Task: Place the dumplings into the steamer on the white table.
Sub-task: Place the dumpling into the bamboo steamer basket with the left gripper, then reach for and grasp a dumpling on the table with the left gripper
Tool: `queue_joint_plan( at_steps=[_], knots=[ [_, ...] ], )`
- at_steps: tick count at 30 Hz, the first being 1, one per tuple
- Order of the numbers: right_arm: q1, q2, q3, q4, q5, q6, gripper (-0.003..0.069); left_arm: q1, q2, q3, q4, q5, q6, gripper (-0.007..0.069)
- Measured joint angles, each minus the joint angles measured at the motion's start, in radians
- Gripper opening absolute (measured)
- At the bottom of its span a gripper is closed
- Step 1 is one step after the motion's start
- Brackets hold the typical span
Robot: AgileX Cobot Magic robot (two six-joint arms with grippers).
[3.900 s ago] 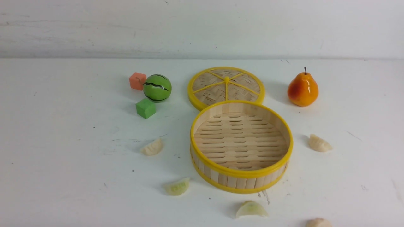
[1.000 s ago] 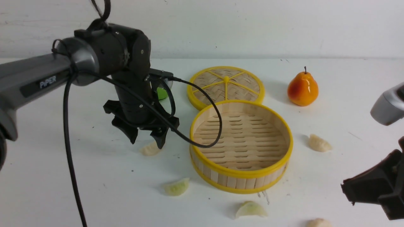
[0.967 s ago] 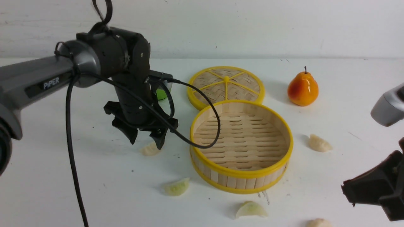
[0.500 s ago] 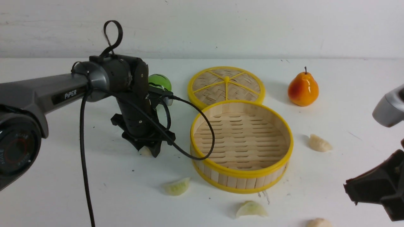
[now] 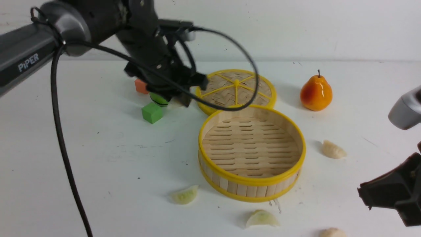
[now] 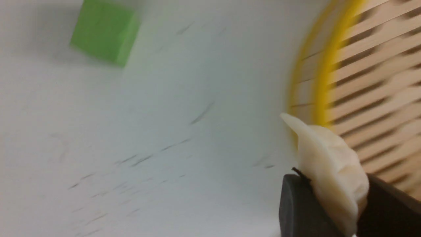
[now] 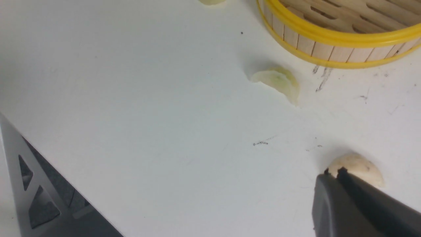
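In the front view, the left gripper (image 5: 177,97) is motion-blurred, and its arm covers most of the striped green ball (image 5: 159,99). The frame's bottom edge cuts off 1 cream dumpling (image 5: 332,233); the right edge crops the right gripper (image 5: 364,197).

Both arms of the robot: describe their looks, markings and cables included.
The left arm is grey and black, lettered "PIPER" in white, with a looping black cable. Its gripper has dark fingers. The right gripper has dark, narrow-tipped fingers below a grey rounded part.
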Motion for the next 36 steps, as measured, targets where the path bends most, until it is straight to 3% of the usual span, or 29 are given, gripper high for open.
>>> queue_joint_plan(
  at_steps=[3,8,14,21,29,36],
  knots=[
    [0.0,-0.003,0.0,0.0,0.012,0.018,0.0022,-0.127,0.02,-0.062,-0.012,-0.002,-0.066,0.0197],
    [0.0,-0.033,0.0,0.001,0.083,0.03,0.0027,-0.233,0.168,-0.149,0.044,-0.035,-0.206,0.0197],
    [0.0,-0.117,0.0,-0.001,0.12,0.03,0.0031,-0.242,0.369,-0.32,0.079,-0.049,-0.337,0.0197],
    [0.0,-0.158,0.0,-0.039,0.124,0.03,0.0033,-0.241,0.488,-0.453,0.081,-0.06,-0.373,0.0202],
    [0.0,-0.16,0.0,-0.059,0.128,0.03,0.004,-0.241,0.486,-0.487,0.108,0.003,-0.378,0.0493],
    [0.0,-0.16,0.0,-0.059,0.128,0.03,0.0041,-0.241,0.309,-0.572,0.108,0.136,-0.275,0.0532]
  ],
)
